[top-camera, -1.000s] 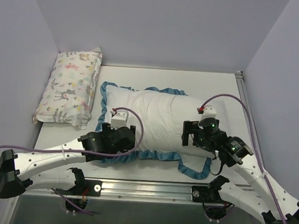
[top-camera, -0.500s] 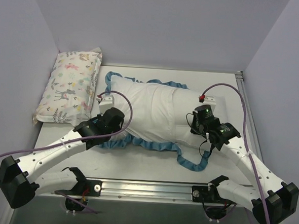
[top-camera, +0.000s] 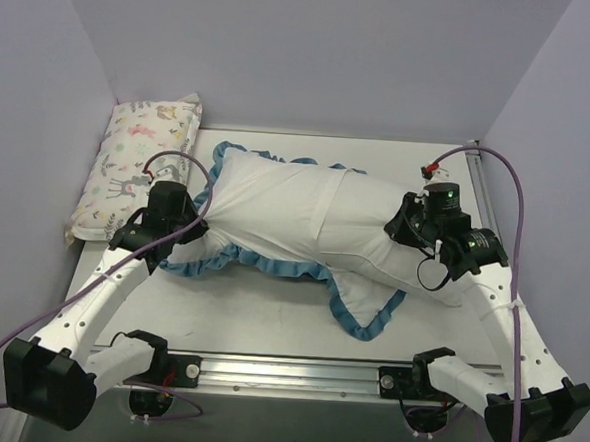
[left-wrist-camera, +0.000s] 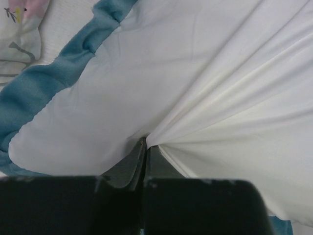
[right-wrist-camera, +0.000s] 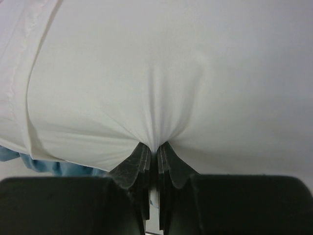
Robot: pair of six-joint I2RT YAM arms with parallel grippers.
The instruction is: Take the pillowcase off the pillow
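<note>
Two grippers are pinching opposite ends of a half-covered pillow lying across the table.

The table (top-camera: 268, 330) is carrying the pillowcase (top-camera: 266, 204), which is lying white side up across the middle, its blue frill (top-camera: 365, 310) running along the near edge and sagging into a loop toward the front. The pillow (top-camera: 375, 221) is sticking out of the pillowcase's right end, plain and white. A small printed pillow (top-camera: 138, 166) is sitting at the far left, near the frill. The left gripper (left-wrist-camera: 145, 145) is pinching a fold of the pillowcase at its left end, fingers pressed together on the cloth. The right gripper (right-wrist-camera: 156, 147) is nipping the pillow's bare white cloth, fingers likewise squeezed tight.
</note>
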